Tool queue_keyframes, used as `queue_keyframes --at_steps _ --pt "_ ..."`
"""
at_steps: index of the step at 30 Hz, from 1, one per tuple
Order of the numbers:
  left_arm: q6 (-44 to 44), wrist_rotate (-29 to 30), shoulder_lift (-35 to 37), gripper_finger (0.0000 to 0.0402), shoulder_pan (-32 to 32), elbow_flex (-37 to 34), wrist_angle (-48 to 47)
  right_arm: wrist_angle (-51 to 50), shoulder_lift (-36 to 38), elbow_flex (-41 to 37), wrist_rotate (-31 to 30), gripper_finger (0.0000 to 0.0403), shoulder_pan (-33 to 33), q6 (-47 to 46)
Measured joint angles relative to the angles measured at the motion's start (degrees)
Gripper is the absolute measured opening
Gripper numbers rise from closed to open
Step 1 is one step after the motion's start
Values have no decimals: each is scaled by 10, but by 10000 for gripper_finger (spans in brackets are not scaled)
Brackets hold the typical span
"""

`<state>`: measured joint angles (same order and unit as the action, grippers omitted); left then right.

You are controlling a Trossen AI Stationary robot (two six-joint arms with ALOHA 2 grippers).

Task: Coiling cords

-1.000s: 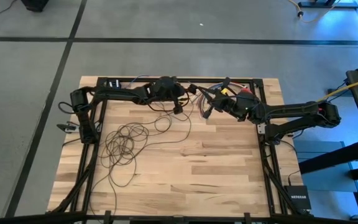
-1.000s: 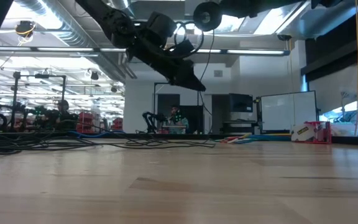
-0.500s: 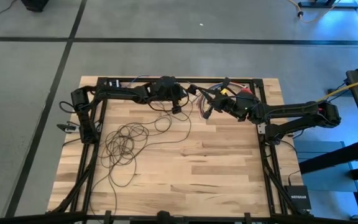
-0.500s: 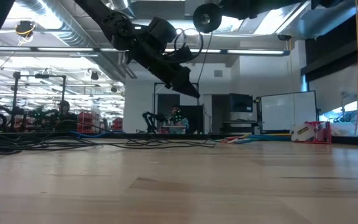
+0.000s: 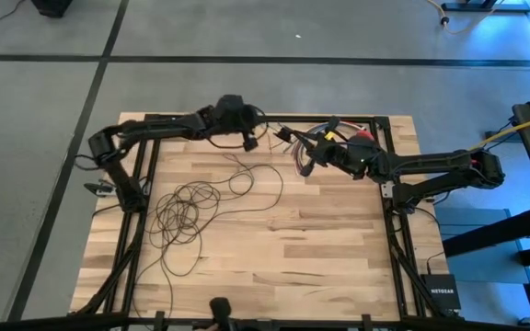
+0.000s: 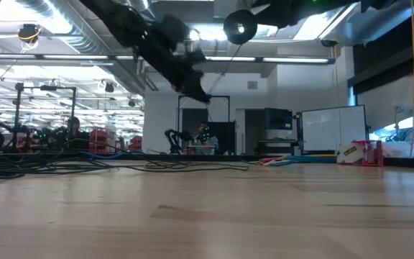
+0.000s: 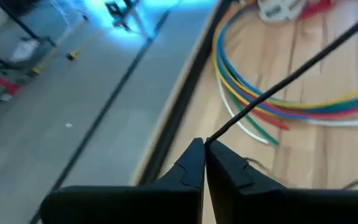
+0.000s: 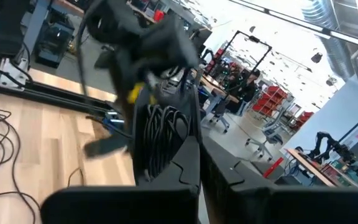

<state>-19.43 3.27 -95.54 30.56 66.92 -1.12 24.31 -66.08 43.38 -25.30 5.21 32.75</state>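
1. Near the surface's (image 5: 274, 239) left edge, the cord's (image 5: 184, 213) loose loops lie tangled.
2. Along the far edge, the left claw (image 7: 204, 148) pinches a strand.
3. Farther right, the right claw (image 8: 199, 152) clamps a gathered coil (image 8: 160, 134); next, wrap the strand on.

left end effector (image 5: 250, 142): raised, clamped | right end effector (image 5: 309, 158): raised, clamped

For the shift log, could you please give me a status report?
Left pincer shut on thin dark cord. Right pincer shut on coiled strands. Multicoloured wires nearby.
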Motion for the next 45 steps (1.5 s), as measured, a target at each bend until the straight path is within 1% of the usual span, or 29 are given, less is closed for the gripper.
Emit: queue_keyframes --at_steps 6,10,14,20,22,26,33,38,45 --pt "10 -1 101 1 3 0 -50 -35 -3 0 0 3 0 6" --pt "23 -5 146 1 1 0 -67 -38 -12 1 -6 3 1 25" --pt "41 -7 170 1 -2 0 -61 -35 -27 1 -7 3 12 35" --pt "58 -12 190 1 -14 0 -45 -29 -54 1 -8 3 52 28" --pt "62 -14 190 1 -24 0 -40 -27 -63 1 -2 3 65 21" --pt "78 -45 192 1 -48 0 -22 -11 -85 1 0 3 87 20" --pt "86 -47 174 1 -114 0 8 62 -122 1 -2 3 113 13" --pt "90 -45 125 1 -147 0 49 112 -133 1 -6 3 114 14" --pt "101 -41 28 1 -168 0 178 129 -134 1 10 3 113 -1"
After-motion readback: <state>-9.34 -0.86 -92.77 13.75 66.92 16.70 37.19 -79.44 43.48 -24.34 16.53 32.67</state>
